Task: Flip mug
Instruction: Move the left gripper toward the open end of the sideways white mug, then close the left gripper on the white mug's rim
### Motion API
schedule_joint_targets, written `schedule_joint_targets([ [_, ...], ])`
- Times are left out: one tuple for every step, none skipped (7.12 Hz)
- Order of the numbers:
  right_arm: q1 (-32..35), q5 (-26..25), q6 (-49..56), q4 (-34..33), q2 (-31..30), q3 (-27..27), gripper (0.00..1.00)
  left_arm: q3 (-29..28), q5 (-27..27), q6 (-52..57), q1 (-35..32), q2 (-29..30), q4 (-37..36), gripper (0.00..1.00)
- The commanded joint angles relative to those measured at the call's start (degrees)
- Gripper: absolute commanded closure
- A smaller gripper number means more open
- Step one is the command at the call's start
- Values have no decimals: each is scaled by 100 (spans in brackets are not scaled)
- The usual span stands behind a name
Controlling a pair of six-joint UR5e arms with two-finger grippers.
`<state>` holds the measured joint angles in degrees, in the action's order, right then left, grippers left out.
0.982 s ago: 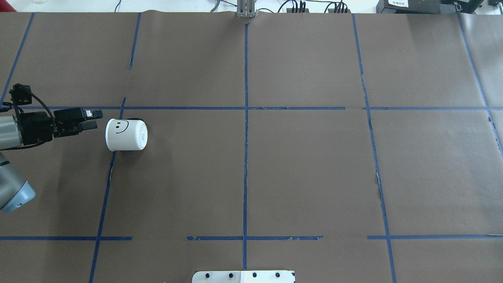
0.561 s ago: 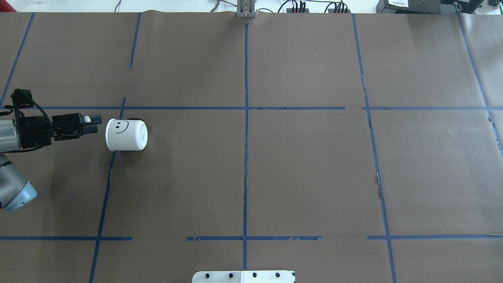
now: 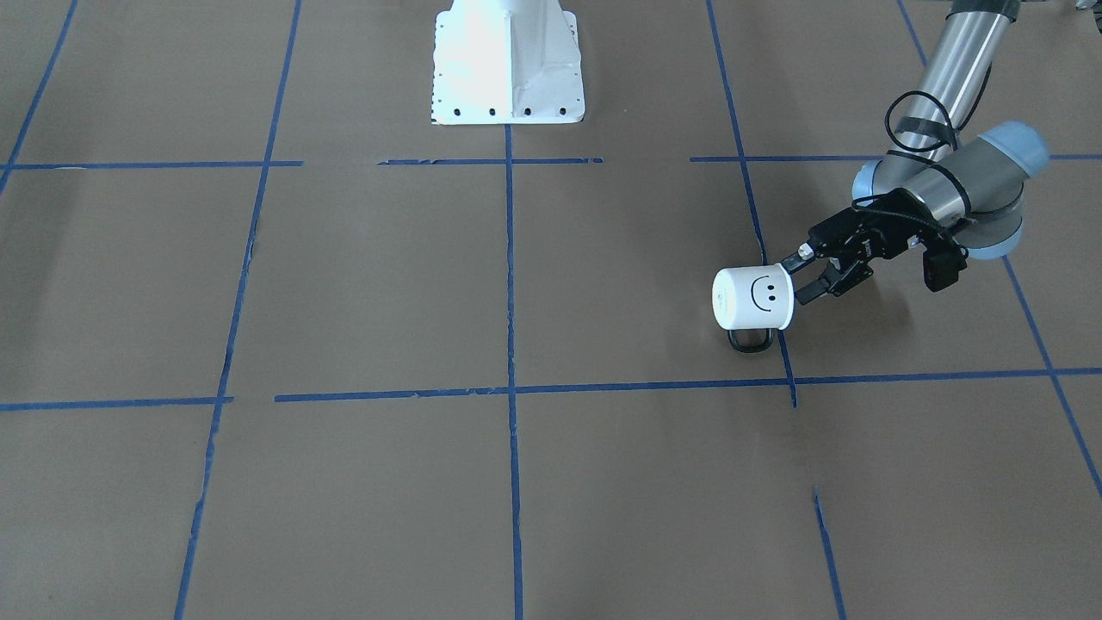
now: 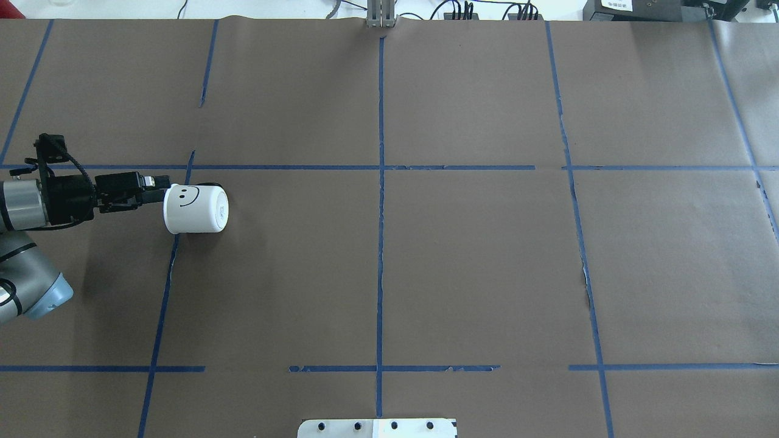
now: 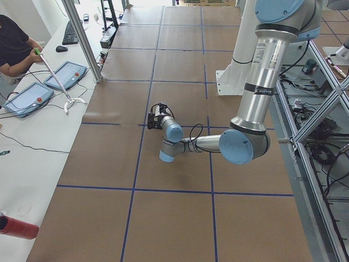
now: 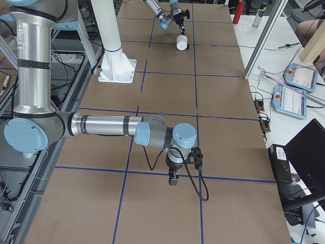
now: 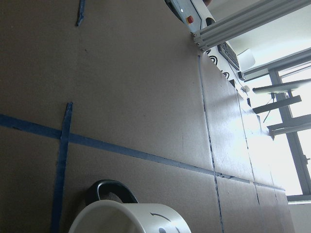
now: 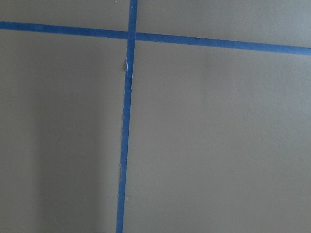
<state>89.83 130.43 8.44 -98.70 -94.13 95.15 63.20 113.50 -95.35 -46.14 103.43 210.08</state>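
Note:
The white mug [image 4: 195, 208] with a black smiley face lies on its side on the brown paper, at the table's left. Its base faces the table's middle and its open mouth faces my left gripper. Its black handle [image 3: 751, 340] rests on the table on the far side. My left gripper [image 4: 162, 185] is open, slanting down toward the table, with its fingertips [image 3: 796, 256] at the mug's rim. The left wrist view shows the mug [image 7: 131, 218] close below the camera. My right gripper [image 6: 172, 179] shows only in the exterior right view, low over bare paper; I cannot tell whether it is open.
The white robot base plate [image 3: 508, 69] stands at the table's near middle edge. Blue tape lines [image 4: 380, 182] divide the brown paper into squares. Control pendants [image 5: 52, 84] and a red bottle [image 5: 16, 226] lie on the side bench beyond the far edge.
My left gripper has moved right, from a short gap away to the mug's rim. The mug has not moved.

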Motion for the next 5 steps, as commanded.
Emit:
schedule_joint_targets([
  [0, 0, 0, 0, 0, 3, 0, -19, -4, -10, 105, 62, 24, 11],
  [0, 0, 0, 0, 0, -5, 0, -27, -12, -10, 149, 72, 24, 12],
  [0, 0, 0, 0, 0, 3, 0, -71, -21, -10, 193, 72, 24, 13],
  [0, 0, 0, 0, 0, 3, 0, -89, -30, -10, 228, 80, 24, 15],
  [0, 0, 0, 0, 0, 3, 0, -106, -30, -10, 255, 80, 24, 17],
])
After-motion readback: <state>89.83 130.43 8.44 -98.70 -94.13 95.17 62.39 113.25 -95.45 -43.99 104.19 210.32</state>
